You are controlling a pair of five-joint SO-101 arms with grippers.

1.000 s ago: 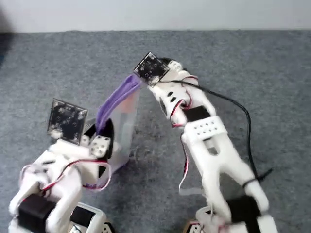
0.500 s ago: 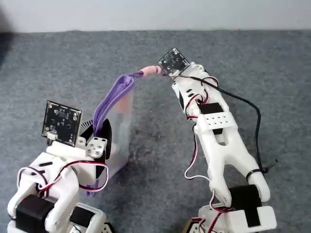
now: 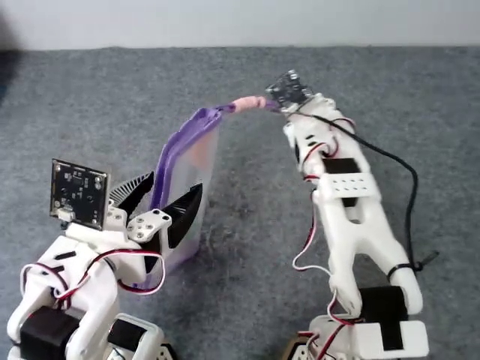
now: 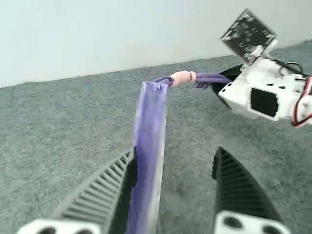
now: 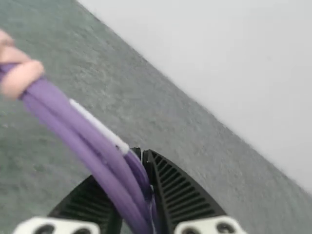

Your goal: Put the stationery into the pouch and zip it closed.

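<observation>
A clear pouch [image 3: 193,176] with a purple zipper edge [image 3: 174,150] hangs upright above the grey carpet. Something orange [image 3: 199,154] shows faintly through its wall. A purple pull cord with a pink bead [image 3: 244,103] stretches from the pouch's far end to my right gripper [image 3: 271,101], which is shut on the cord [image 5: 97,146]. The right gripper [image 5: 142,156] has its jaws pressed together around the strands. My left gripper [image 3: 161,206] stands open at the pouch's near end, its jaws straddling the zipper edge [image 4: 148,146]. The left gripper [image 4: 175,153] has the pouch close beside one finger.
Grey carpet [image 3: 375,97] covers the table, and a pale wall [image 3: 225,22] runs along the far edge. The right arm [image 3: 345,202] lies beside the pouch. Open carpet lies to the far left and far right.
My right gripper has pulled the cord away from the pouch to the right, drawing it taut. My left gripper has let go of the pouch, opened wide, and drawn back a little.
</observation>
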